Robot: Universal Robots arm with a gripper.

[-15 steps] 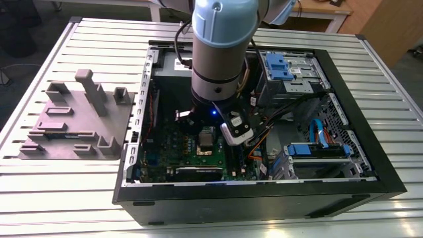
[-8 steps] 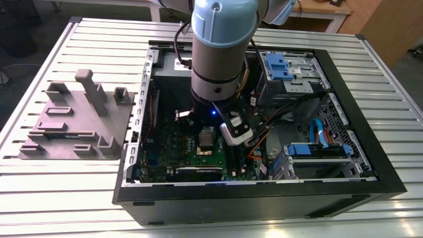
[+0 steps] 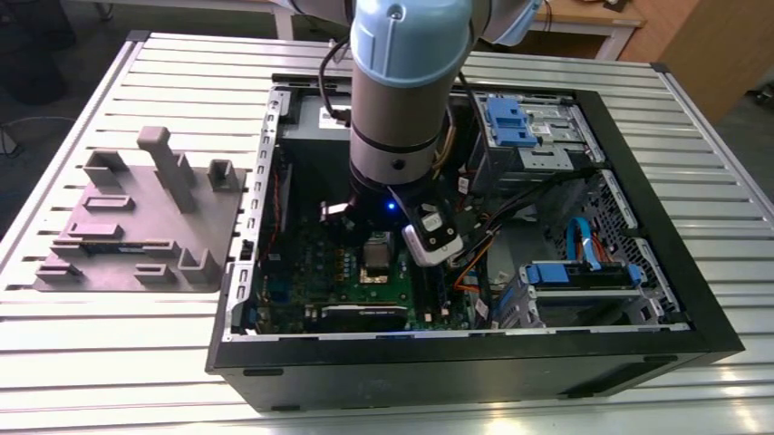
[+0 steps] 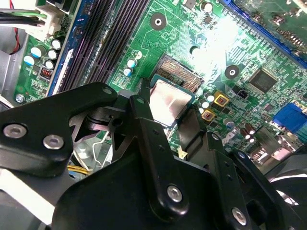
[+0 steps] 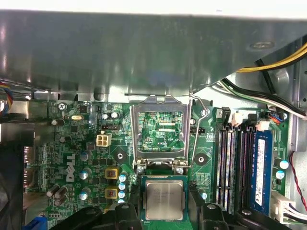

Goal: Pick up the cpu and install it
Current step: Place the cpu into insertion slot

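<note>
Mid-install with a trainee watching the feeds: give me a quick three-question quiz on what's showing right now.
1. True or false: the hinged metal frame stands flipped open.
2. Fill the gap: the pincer is shut on the ____.
3. In the exterior view, the grey fixture lies on which side of the case? A) that view's left B) that view's right

Key: 1 true. 2 cpu. 3 A.
</note>
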